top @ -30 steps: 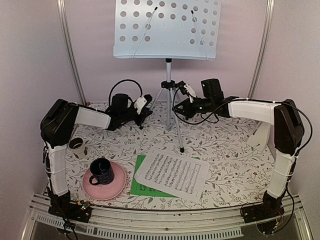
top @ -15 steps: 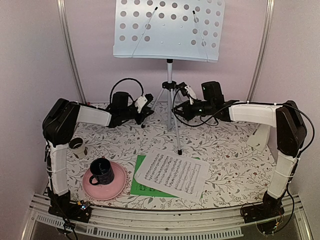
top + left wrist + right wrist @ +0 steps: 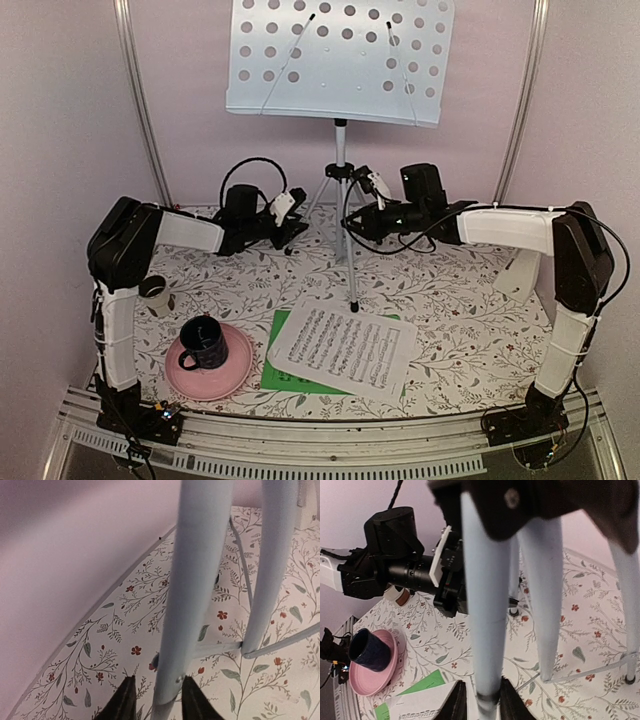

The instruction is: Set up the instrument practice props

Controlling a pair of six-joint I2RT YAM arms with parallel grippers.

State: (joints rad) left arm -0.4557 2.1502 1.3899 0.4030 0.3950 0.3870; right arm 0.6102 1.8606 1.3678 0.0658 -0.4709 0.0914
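Floral counter (image 3: 450, 290) under pink walls (image 3: 60, 120). Left gripper (image 3: 159, 702) and right gripper (image 3: 484, 700) sit slack around tripod legs (image 3: 200, 580). Mug (image 3: 203, 343) on plate (image 3: 235, 375) nearby.

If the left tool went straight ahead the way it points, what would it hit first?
The stand leg: it sits between the fingers of the left tool, so it would likely press into that at once. Depth past it is unclear.

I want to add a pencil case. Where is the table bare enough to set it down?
Widest bare patch: between the white sheet and the white metronome. A smaller one: between the pink plate, the beige cup and the tripod's front leg. Crowded: around the tripod, where the left gripper and right gripper reach in.
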